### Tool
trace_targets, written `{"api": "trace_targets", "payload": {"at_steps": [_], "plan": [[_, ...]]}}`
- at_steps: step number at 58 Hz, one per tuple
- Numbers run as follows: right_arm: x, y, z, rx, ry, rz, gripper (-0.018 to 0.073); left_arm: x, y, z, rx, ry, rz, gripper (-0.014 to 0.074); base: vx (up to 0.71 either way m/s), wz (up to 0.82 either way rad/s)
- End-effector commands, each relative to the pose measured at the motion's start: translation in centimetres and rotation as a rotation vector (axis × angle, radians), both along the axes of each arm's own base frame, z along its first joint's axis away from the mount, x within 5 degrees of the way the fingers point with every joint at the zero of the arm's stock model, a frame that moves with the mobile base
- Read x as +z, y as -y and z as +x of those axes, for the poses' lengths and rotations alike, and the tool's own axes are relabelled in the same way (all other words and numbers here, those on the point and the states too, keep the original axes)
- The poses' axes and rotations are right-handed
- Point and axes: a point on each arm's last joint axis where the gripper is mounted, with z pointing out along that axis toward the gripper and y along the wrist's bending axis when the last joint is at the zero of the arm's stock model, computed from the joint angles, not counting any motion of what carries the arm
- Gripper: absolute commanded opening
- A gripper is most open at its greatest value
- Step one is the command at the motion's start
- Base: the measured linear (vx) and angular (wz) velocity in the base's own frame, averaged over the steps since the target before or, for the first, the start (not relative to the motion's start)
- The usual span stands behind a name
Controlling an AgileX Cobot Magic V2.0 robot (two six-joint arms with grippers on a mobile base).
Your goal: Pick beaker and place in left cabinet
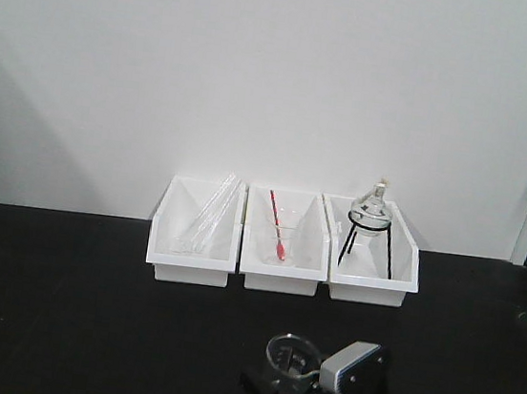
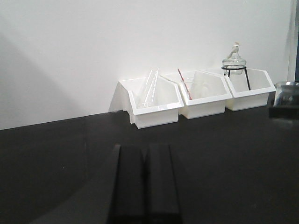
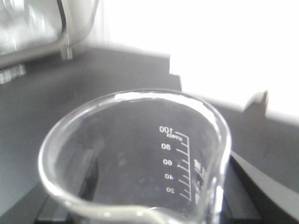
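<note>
The clear beaker (image 1: 290, 357) is upright at the bottom middle of the front view, above the black table. My right gripper (image 1: 289, 392) is shut on its lower part. In the right wrist view the beaker (image 3: 140, 154) fills the frame, with white marks up to 100. Dark fingers (image 3: 238, 196) sit against its sides. The beaker also shows at the right edge of the left wrist view (image 2: 286, 95). My left gripper (image 2: 145, 149) is shut and empty, well above the table. The left cabinet is not in view.
Three white bins stand against the white wall: one with glass tubes (image 1: 195, 232), one with a glass vessel and red stick (image 1: 282, 243), one with a round flask on a black tripod (image 1: 371, 225). A grey metal unit (image 3: 32, 28) shows in the right wrist view.
</note>
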Motion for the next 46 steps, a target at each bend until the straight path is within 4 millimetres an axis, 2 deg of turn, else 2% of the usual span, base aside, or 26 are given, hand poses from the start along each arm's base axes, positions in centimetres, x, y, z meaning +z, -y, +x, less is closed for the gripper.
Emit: {"api": "trace_targets", "payload": {"at_steps": [1,14,29,35,46], "plan": [[6.0,0.8,-1.2,-0.04,0.092,0.078,-0.0006,0.3,0.0,-0.1,-0.002,0.079,-0.033,0.0001,0.0,0.0],[12.3,3.9,-5.2,-0.233,-0.059,-0.05,-0.0006,0.3,0.0,-0.1,-0.002,0.079,-0.033,0.0001,0.0,0.0],[16.7,6.9,-9.5,-0.392,-0.081,-0.14,-0.0006,0.3,0.0,-0.1,-0.002,0.079,-0.033,0.0001,0.0,0.0],[17.1,7.7,-11.2,-0.418,-0.08,-0.142,-0.0004,0.3,0.0,-0.1,-0.002,0.079,-0.033,0.0001,0.0,0.0],[15.7,9.4,-15.4,-0.434,-0.053,-0.119,-0.0005,0.3,0.0,-0.1,-0.002,0.079,-0.033,0.0001,0.0,0.0]]}}
